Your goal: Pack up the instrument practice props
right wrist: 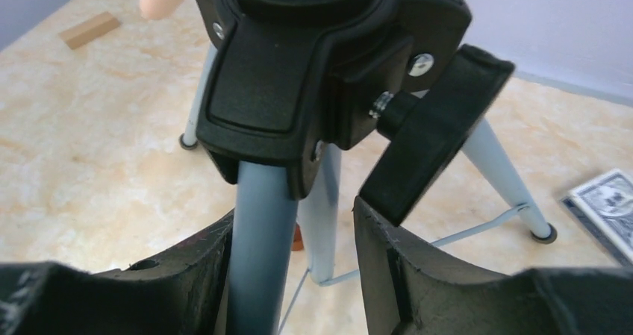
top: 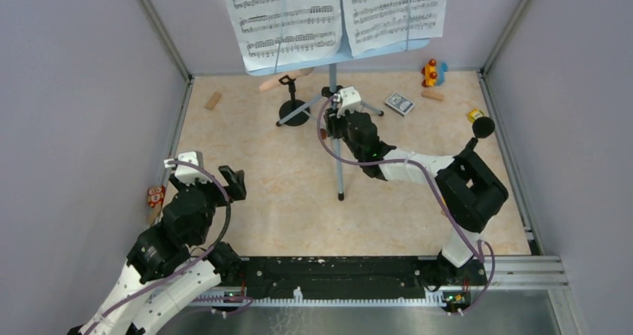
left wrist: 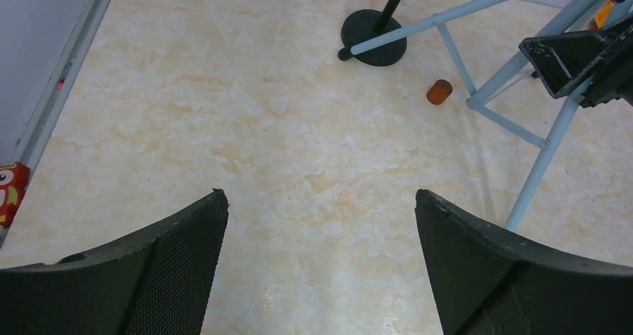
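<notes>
Rising out of the top of the overhead view, the music rack is cut off. Only the lower part of its two white sheet-music pages, printed with staves, and a sliver of light-blue tray beneath them can be seen. It stands at the far middle of the table, with thin grey-blue tripod legs splayed over the marbled beige surface.

The right gripper sits at the moulded black plastic hub where the legs meet, beside a flat-faced tightening knob. Its textured black fingers are partly apart and straddle a smooth tube. One pad looks to be against the tube, and a gap shows before the other, so no firm clamp can be made out.

Just left of the tripod, a round-based mic holder carries a beige microphone, whose far end is tucked under the pages. At the right, a black microphone with a ball head pokes up behind the right arm's elbow, which hides whatever holds it.

The left gripper hovers over the table at the near left, well apart from the props, with its mesh-faced jaws wide apart.

A blue-patterned card box lies right of the tripod; the right wrist view cuts it off at the frame edge. A small orange cylinder lies among the legs.
</notes>
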`<action>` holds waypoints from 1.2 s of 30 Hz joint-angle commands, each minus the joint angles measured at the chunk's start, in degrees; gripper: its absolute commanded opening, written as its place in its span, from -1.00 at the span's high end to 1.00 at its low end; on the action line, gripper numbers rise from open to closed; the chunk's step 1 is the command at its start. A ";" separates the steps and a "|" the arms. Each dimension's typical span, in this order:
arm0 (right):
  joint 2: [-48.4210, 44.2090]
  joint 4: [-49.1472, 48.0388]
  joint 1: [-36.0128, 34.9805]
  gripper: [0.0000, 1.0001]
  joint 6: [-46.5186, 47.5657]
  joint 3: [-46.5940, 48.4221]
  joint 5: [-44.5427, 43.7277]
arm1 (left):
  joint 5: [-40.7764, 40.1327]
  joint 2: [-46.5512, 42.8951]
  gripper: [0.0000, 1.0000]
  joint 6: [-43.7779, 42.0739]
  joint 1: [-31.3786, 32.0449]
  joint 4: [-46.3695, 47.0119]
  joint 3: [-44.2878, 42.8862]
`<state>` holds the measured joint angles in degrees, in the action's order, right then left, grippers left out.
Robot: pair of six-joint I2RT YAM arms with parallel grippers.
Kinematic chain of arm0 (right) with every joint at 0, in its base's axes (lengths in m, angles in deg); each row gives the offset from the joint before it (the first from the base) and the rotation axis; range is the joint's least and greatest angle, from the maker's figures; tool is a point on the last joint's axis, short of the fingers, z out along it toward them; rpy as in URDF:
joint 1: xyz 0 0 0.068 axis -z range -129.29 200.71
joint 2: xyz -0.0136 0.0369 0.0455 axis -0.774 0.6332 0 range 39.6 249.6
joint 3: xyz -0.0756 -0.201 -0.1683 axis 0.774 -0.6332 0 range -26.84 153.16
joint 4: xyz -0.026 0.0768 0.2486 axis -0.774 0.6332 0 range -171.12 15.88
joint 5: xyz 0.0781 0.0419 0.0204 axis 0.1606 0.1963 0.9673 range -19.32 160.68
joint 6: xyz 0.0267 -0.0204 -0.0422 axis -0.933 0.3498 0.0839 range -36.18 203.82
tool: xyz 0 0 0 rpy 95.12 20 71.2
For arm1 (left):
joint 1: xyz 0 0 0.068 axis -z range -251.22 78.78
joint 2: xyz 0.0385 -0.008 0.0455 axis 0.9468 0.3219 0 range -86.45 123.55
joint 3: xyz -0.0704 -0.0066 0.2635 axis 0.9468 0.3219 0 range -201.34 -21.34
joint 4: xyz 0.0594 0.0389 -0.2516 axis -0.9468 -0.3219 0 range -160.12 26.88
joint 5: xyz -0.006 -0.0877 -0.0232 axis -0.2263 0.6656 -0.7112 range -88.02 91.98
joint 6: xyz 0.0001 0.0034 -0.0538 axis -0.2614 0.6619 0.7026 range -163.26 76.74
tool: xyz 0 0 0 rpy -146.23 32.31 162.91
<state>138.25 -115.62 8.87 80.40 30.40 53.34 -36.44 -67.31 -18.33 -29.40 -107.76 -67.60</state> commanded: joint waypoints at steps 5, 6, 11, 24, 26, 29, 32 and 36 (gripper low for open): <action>5.23 1.61 -5.28 0.70 -4.18 7.68 -10.71 | -0.34 -0.04 -0.97 -0.49 -0.55 1.84 -0.01; 5.58 2.76 -5.44 0.68 -5.29 8.42 -12.42 | -0.42 0.02 -0.97 -0.52 -0.57 1.84 0.00; 5.97 5.36 -6.44 0.67 -8.25 9.74 -18.26 | -0.43 0.13 -0.97 -0.58 -0.76 1.95 0.02; 7.51 13.71 -11.30 0.68 -11.79 17.04 -30.39 | 0.18 0.73 -0.97 -1.11 -1.66 2.38 0.24; 8.20 16.01 -11.81 0.69 -13.11 18.93 -32.39 | 0.23 0.73 -0.97 -1.11 -1.81 2.37 0.23; 9.44 19.25 -12.27 0.69 -15.73 21.44 -34.91 | 0.14 0.48 -0.97 -1.09 -1.80 2.37 0.26; 9.88 21.40 -12.70 0.63 -17.23 22.53 -36.36 | 0.11 0.21 -0.97 -1.10 -1.90 2.37 0.33; 7.19 19.93 -12.82 0.31 -16.07 20.21 -35.23 | -0.03 0.01 -0.97 -1.23 -1.88 2.48 0.47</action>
<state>147.76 -93.07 -2.37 68.54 49.76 19.72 -36.41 -67.27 -18.97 -31.02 -107.72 -67.58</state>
